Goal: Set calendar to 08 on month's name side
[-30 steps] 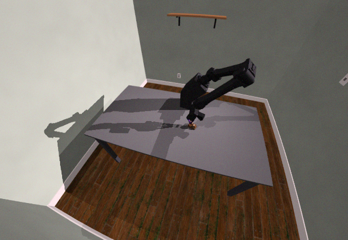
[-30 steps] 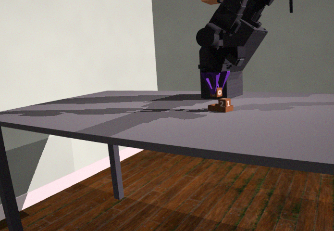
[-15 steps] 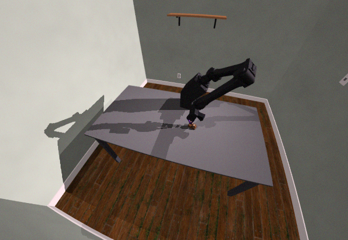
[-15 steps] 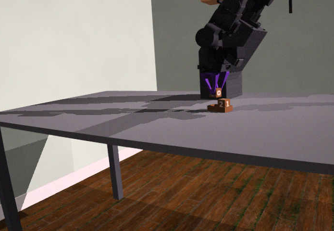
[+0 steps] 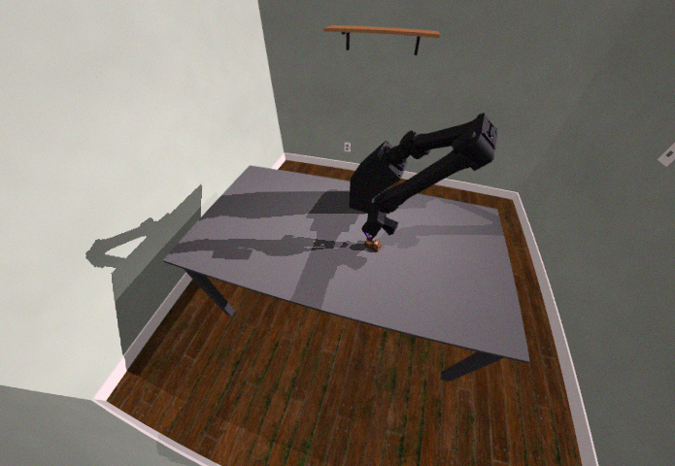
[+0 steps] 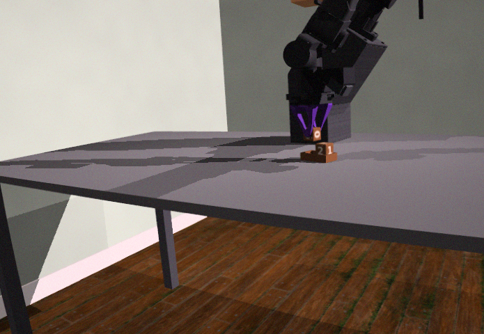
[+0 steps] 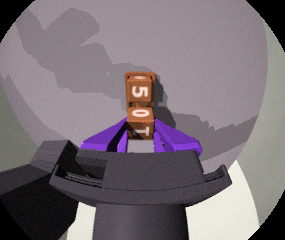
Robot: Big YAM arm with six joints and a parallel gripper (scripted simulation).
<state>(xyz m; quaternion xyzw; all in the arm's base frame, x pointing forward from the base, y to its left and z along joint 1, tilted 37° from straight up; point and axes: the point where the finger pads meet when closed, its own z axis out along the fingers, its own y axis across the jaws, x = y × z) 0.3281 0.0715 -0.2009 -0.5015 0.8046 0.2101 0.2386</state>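
Note:
A small brown tray (image 6: 317, 156) lies flat on the grey table. One brown digit cube (image 6: 324, 149) stands in the tray and shows a 2 and a 1 on the faces turned to the exterior view. My gripper (image 6: 314, 131), with purple fingers, is shut on the other digit cube (image 6: 316, 133) and holds it a little above the tray's left part. That cube shows a 0 in the exterior view. In the wrist view the held cube (image 7: 141, 103) shows a 0 between the fingers. The month's name is too small to read.
The tray and cubes (image 5: 373, 246) sit near the middle of a long grey table (image 5: 349, 258). The arm's base (image 5: 373, 181) stands at the table's far edge. A wall shelf (image 5: 382, 31) hangs high on the back wall.

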